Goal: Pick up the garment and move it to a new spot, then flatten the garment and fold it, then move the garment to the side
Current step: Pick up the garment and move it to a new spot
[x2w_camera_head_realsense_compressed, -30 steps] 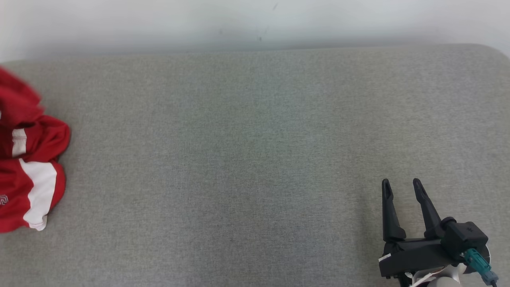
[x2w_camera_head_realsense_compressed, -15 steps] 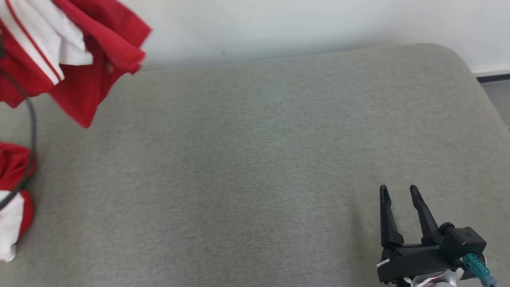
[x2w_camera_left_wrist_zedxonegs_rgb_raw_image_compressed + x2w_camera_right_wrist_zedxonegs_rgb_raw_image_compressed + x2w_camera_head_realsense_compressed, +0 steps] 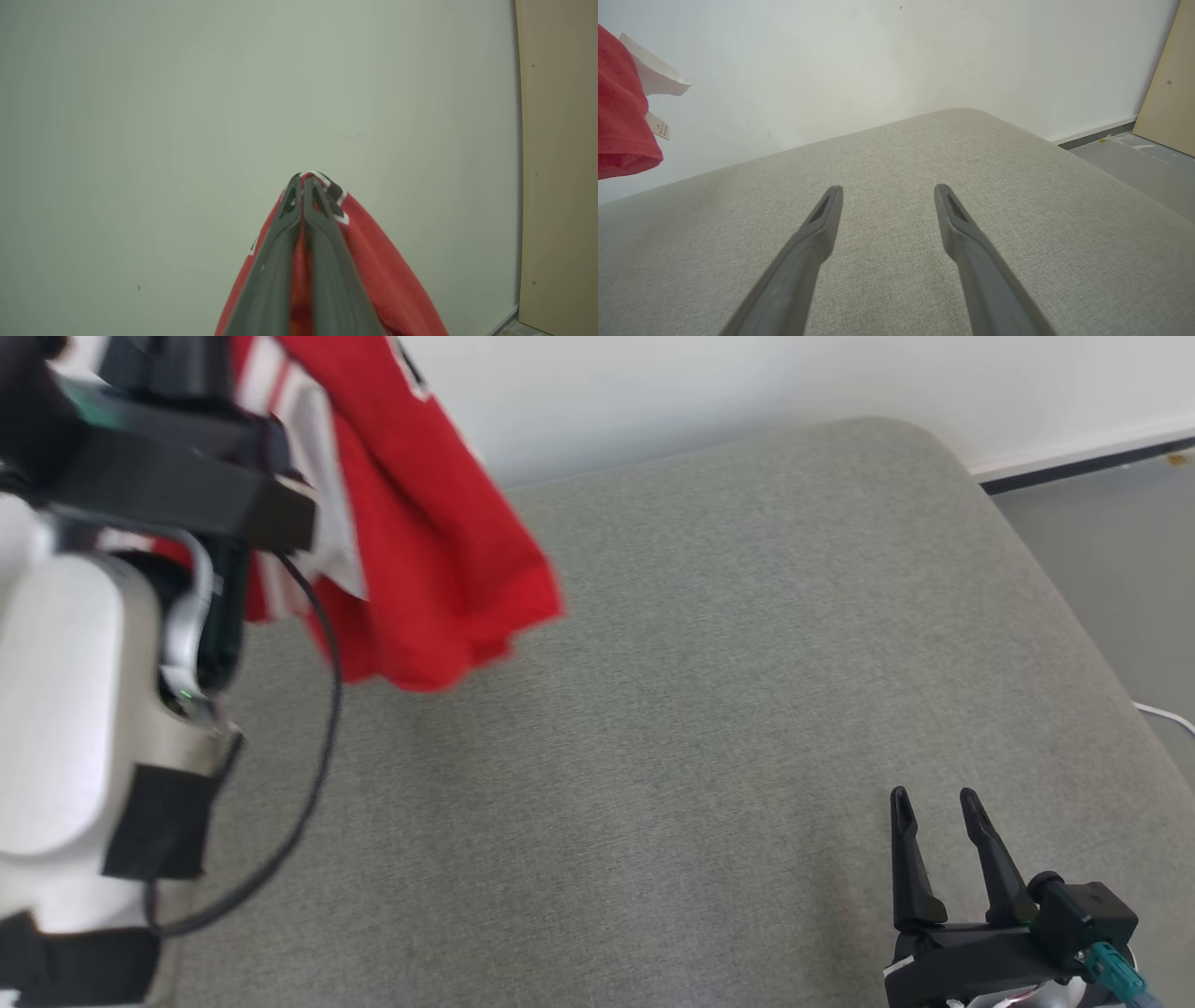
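Lifted off the left of the worktop [image 3: 700,728], the red garment [image 3: 439,569] with white stripes now hangs in the air at the upper left of the head view, its lower hem blurred. The head camera has also turned, so the worktop's rounded right corner and a strip of grey floor [image 3: 1111,532] have come into the picture. The left gripper [image 3: 302,179] holds the garment: in the left wrist view its two fingers are pressed almost together with red cloth pinched between them, and a white-edged fold pokes past the tips against the pale wall [image 3: 163,116]. The left arm [image 3: 65,709], pale with black bands, stands at the left of the head view, and a black cable [image 3: 317,784] loops down from it. In the right wrist view the garment's edge shows at the far left, above the grey cloth of the worktop, with a white panel and a small label [image 3: 658,125] hanging from it. The right gripper [image 3: 934,795] sits low at the lower right, well apart from the garment, its fingers parted with nothing between them. A beige panel [image 3: 1167,93] leans at the right by the wall.
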### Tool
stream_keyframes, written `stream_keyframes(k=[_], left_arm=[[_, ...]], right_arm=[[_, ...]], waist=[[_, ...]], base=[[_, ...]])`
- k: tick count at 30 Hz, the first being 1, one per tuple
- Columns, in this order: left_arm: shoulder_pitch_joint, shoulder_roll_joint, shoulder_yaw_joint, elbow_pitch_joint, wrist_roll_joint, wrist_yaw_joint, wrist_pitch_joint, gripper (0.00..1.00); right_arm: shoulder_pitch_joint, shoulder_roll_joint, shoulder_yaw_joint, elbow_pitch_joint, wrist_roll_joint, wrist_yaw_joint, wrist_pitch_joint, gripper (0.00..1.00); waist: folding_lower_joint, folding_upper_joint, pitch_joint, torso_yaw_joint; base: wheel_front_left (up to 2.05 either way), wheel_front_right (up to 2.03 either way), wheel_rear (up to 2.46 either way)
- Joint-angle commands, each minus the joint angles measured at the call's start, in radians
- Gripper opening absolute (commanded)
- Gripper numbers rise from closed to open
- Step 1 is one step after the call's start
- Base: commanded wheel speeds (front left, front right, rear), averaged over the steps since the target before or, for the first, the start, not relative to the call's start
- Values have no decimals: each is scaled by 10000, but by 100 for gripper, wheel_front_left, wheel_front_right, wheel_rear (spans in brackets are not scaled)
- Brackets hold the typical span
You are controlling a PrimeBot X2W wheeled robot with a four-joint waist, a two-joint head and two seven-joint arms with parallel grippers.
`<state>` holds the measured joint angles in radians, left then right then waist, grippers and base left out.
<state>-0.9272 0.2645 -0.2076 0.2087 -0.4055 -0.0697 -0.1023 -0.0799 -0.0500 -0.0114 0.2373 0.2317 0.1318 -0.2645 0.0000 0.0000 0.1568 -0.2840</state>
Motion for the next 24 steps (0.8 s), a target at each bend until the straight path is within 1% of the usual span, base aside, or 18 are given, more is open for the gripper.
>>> stream_keyframes(k=[1,5,10,14,17,19,21,24], left_arm=[[205,-48,9,-44,-25,52,-9,0],[848,-408,-186,29,-219,149,-70,0],[1928,-712,-652,528,-276,72,-211,0],[2703,-824,-1127,1456,-127,-76,-451,0],[3108,-1015,-1481,2323,-135,-181,-646,0],[3194,-1006,-1750,2896,73,-265,-817,0],[3301,-1113,-1957,3381,95,-322,-953,0],[3198,-1203,-2201,3886,220,-387,-1168,0]], right_arm=[[7,-8,39,-22,49,-21,-14,100],[-3,-10,66,-32,98,-21,-15,100],[-69,-11,69,1,116,-21,-14,100],[-190,-11,117,41,94,-21,-14,100],[-224,-11,141,58,64,-21,-15,100],[-284,-11,136,60,71,-21,-14,100],[-333,-10,140,45,81,-21,-14,100],[-327,-13,98,49,83,-21,-15,100]], waist=[[0,0,37,-144],[0,0,99,-231],[0,0,196,-262],[0,0,262,-284],[0,0,306,-312],[0,0,349,-315],[0,0,379,-299],[0,0,403,-243]], base=[[0,0,0],[0,0,0],[0,0,0],[0,0,0],[0,0,0],[0,0,0],[0,0,0],[0,0,0]])
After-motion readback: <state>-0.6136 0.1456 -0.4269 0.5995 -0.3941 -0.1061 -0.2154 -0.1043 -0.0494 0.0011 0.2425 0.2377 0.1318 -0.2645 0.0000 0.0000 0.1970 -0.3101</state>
